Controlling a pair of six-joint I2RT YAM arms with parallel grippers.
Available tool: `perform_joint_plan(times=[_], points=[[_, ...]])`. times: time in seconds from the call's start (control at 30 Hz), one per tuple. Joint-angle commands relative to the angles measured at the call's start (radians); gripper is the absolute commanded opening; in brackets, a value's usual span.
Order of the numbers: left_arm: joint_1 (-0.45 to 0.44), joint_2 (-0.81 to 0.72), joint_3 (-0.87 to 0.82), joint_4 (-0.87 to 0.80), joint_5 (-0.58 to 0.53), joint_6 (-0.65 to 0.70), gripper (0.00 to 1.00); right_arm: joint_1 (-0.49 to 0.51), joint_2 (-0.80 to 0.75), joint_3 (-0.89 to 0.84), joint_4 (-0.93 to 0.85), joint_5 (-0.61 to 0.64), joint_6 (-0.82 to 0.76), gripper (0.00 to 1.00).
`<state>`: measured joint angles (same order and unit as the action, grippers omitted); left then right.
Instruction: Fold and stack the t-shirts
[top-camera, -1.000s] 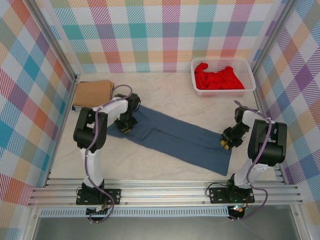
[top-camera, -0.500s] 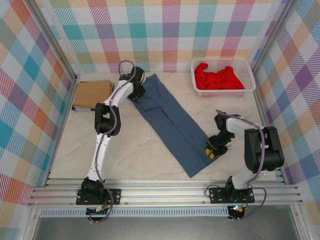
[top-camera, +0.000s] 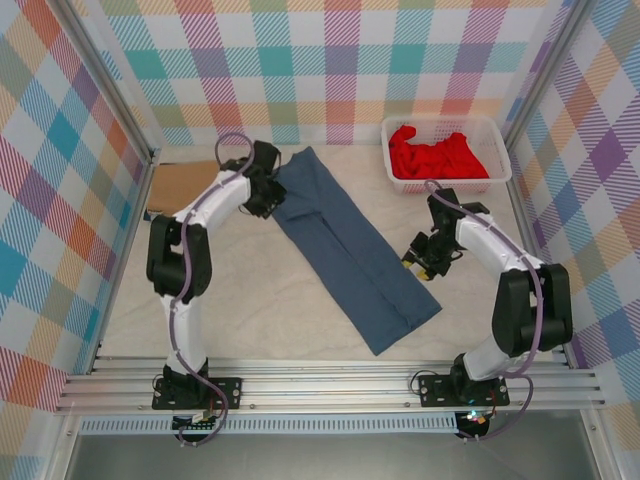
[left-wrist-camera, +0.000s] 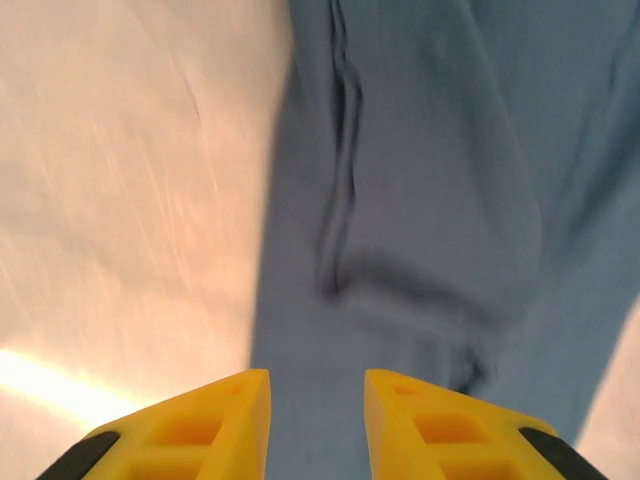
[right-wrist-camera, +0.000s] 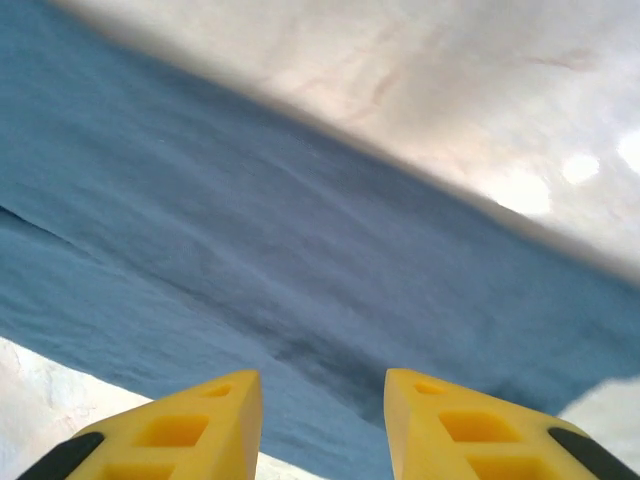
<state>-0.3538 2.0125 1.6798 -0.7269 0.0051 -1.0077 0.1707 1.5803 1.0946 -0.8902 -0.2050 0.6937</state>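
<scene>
Slate-blue t-shirt (top-camera: 352, 252) is spread as a long diagonal strip on the table (top-camera: 250, 310). Left gripper (left-wrist-camera: 317, 390) and right gripper (right-wrist-camera: 323, 390) are seen parted over it, nothing grasped.

The left arm (top-camera: 215, 197) and right arm (top-camera: 490, 243) are white shells with chunky black joints, greyish-purple cables (top-camera: 171, 330) looping alongside, black base plates (top-camera: 196, 389), yellow cut-out gripper fingers (left-wrist-camera: 190, 435)
</scene>
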Motion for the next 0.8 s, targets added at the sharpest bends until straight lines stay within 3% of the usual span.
perform_joint_plan(times=[0.0, 0.1, 0.37, 0.53, 0.77], points=[[-0.058, -0.022, -0.168, 0.184, 0.041, -0.218, 0.32, -0.01, 0.096, 0.009, 0.069, -0.064, -0.171, 0.36], [-0.052, 0.009, -0.208, 0.254, 0.06, -0.259, 0.33, -0.011, 0.155, -0.001, 0.087, -0.085, -0.186, 0.33], [-0.01, 0.147, -0.084, 0.148, 0.034, -0.193, 0.3, 0.006, 0.181, -0.086, 0.072, -0.035, -0.159, 0.29], [0.053, 0.213, -0.035, 0.148, 0.036, -0.141, 0.3, 0.129, 0.179, -0.119, 0.077, -0.059, -0.098, 0.29], [0.122, 0.311, 0.163, 0.031, 0.023, -0.031, 0.29, 0.367, 0.228, -0.097, 0.115, -0.122, 0.086, 0.29]])
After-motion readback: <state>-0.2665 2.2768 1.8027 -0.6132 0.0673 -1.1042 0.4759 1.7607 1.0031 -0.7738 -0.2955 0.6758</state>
